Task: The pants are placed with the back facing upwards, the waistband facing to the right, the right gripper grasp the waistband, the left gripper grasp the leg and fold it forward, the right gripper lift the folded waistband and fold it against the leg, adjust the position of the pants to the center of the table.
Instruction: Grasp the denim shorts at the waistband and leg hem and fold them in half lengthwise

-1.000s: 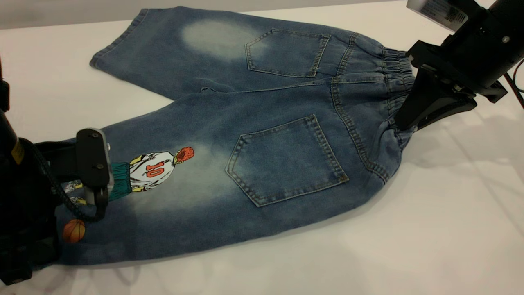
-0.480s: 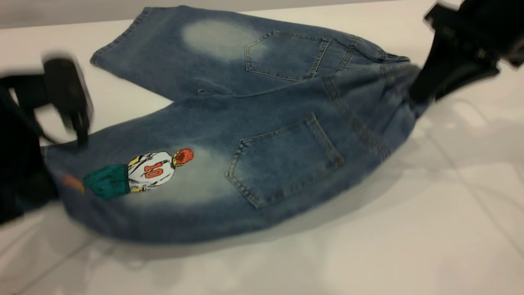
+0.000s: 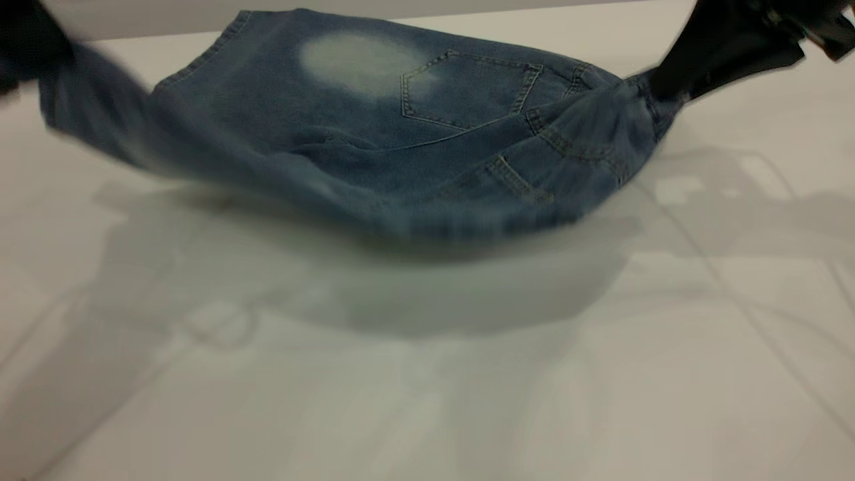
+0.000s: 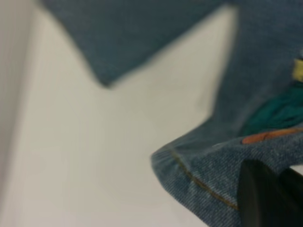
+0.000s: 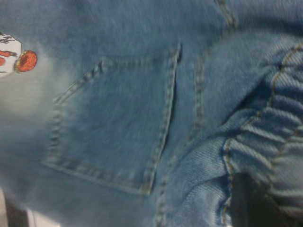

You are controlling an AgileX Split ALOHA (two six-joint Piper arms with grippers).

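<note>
1. Pants of faded blue denim with stitched back pockets [image 3: 374, 120] lie across the far half of the glossy white desk [image 3: 427, 374]; the far leg rests flat, while the near leg and near side hang in the air, casting a broad shadow below.
2. At the desk's right, the right gripper [image 3: 658, 90] has its jaws clamped on the gathered elastic waistband [image 5: 270, 142], which the right wrist view shows bunched against a dark finger.
3. At the far left, the left gripper [image 4: 265, 198] has its jaws closed on the hem of the near leg [image 4: 199, 175], raised well above the desk; a printed figure's green and orange show just beside it.
4. My reading: the lengthwise fold is midway, the near half swinging over the far half.
5. To do it well, both arms should travel together at matching height, keeping the denim taut between them, and lay hem on hem and waistband on waistband before letting go.
</note>
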